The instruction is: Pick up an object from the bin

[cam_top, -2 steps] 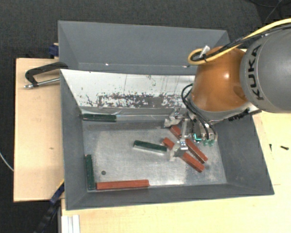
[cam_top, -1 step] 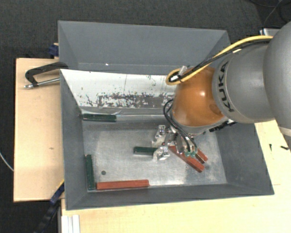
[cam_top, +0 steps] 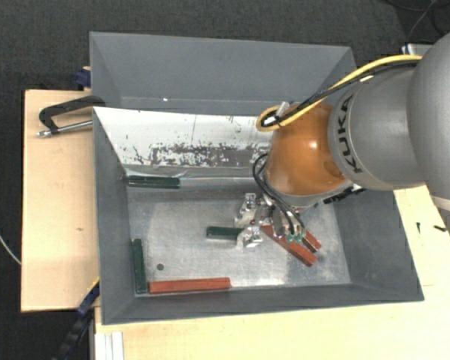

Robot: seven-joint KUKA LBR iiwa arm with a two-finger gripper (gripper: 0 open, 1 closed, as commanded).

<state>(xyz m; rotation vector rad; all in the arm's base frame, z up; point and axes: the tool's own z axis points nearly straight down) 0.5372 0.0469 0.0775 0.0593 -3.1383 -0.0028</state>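
1. The fingers (cam_top: 250, 238) stand apart, low over the middle of the bin (cam_top: 210, 66) floor, with nothing seen between them. The nearest thing is a short dark green bar (cam_top: 223, 232) lying flat at mid-floor, its right end just beside the lower finger.
2. Risk of a miss: only the end of that bar is near the fingers. Closing there would likely pinch its tip, so it may swing, slip out, or be pushed left across the smooth metal.
3. Risk of a double catch: a red bar (cam_top: 304, 252) lies aslant just to the right of the fingers, partly under the wrist. If the fingers close wide or drift right, they could nip or drag it along.
4. Risk of scraping: the bar is thin and flat on the floor, so the fingertips must go very low and could jam against the metal.
5. Hidden ground: the orange cover (cam_top: 300, 160) hides the floor beneath the wrist, so I cannot tell what lies there.
6. Open room: the floor left of the green bar is bare, and straight up is free for the lift.
7. Edges: another green bar (cam_top: 154, 180) sits against the back wall, a third (cam_top: 138, 265) lies along the left wall, and a long red bar (cam_top: 189, 284) lies along the front wall. All three are well apart from the fingers, but each hugs a wall and would be awkward to grasp.
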